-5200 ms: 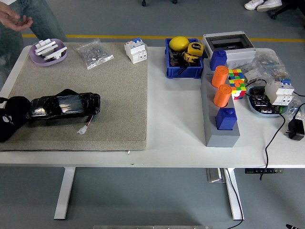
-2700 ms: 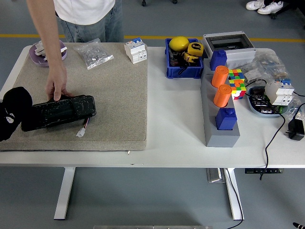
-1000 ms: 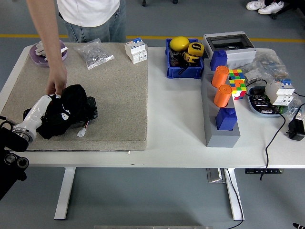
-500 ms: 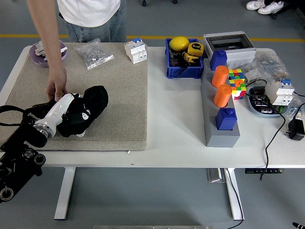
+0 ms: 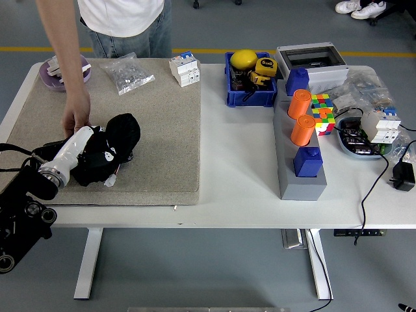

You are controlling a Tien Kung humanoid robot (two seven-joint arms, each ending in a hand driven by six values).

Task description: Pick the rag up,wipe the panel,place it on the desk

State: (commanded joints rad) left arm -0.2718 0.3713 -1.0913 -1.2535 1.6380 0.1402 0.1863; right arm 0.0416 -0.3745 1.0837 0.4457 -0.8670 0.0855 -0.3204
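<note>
The black rag (image 5: 116,138) is bunched over the black panel (image 5: 43,152) on the beige mat (image 5: 162,130) at the table's left. My left hand (image 5: 97,157) reaches in from the lower left on its white forearm and is shut on the rag, pressing it onto the panel. Most of the panel is hidden under rag and hand; its white connector (image 5: 110,181) pokes out toward the near edge. A person's hand (image 5: 77,121) rests on the panel's far edge.
At the mat's far edge stand a purple dish (image 5: 64,70), a bag of screws (image 5: 129,73) and a white breaker (image 5: 184,69). A blue bin (image 5: 250,84), a grey block holder with orange cylinders (image 5: 300,149) and cables fill the right side.
The person came to the table and put a hand on the panel. My left hand brought the rag in from the left edge, swept it right over the panel, and has now drawn back slightly left.
</note>
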